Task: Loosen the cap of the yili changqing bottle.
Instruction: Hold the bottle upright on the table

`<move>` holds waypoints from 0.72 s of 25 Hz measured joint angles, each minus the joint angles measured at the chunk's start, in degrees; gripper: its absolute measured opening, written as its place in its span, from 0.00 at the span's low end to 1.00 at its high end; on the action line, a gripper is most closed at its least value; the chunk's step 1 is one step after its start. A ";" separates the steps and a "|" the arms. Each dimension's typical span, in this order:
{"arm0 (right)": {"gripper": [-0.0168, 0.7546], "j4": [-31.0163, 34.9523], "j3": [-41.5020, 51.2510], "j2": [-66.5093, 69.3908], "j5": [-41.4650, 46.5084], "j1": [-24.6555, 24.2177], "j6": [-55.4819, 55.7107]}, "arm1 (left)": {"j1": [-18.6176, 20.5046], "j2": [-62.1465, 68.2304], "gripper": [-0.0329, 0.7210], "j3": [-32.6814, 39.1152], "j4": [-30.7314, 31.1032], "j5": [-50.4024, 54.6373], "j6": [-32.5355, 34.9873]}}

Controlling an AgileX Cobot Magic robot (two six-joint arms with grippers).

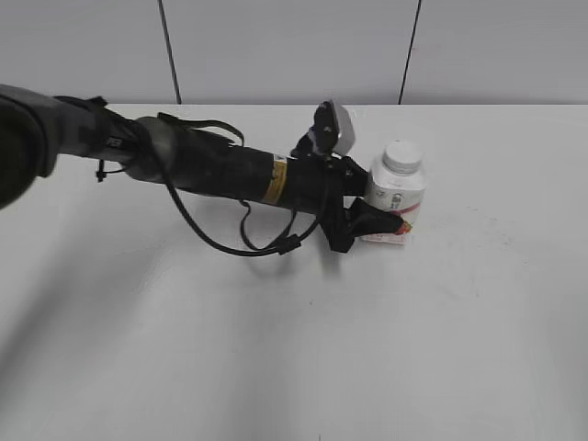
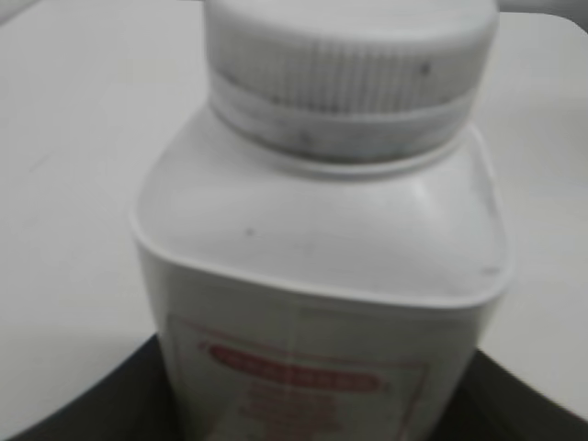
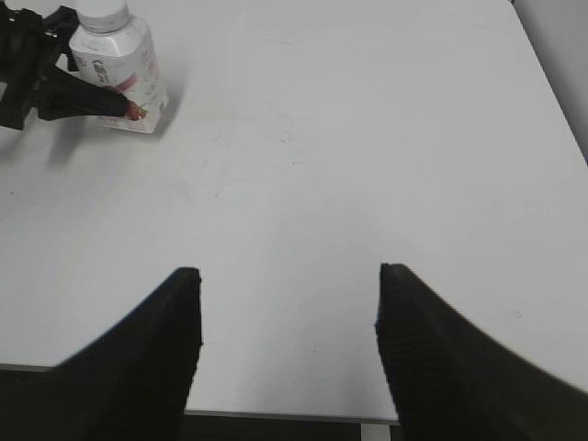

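Observation:
The yili changqing bottle (image 1: 397, 204) stands upright on the white table, white with a pink-red label. Its white screw cap (image 1: 402, 157) sits on the neck. My left gripper (image 1: 378, 220) is shut on the bottle's lower body, one black finger across its front. In the left wrist view the bottle (image 2: 322, 276) fills the frame between the dark fingers, with the ribbed cap (image 2: 344, 64) on top. My right gripper (image 3: 289, 294) is open and empty, well above the table's near edge. In the right wrist view the bottle (image 3: 115, 64) shows far to the upper left.
The white table (image 1: 441, 331) stretches wide around the bottle. Its edge (image 3: 276, 415) shows just below my right fingers. The left arm (image 1: 211, 165) with its looping cable lies across the table's left half. A grey panelled wall (image 1: 294, 46) stands behind.

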 joint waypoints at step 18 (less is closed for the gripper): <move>0.65 0.00 0.00 0.00 0.00 0.00 0.00 | 13.68 -9.12 0.59 24.46 -12.78 -7.58 14.23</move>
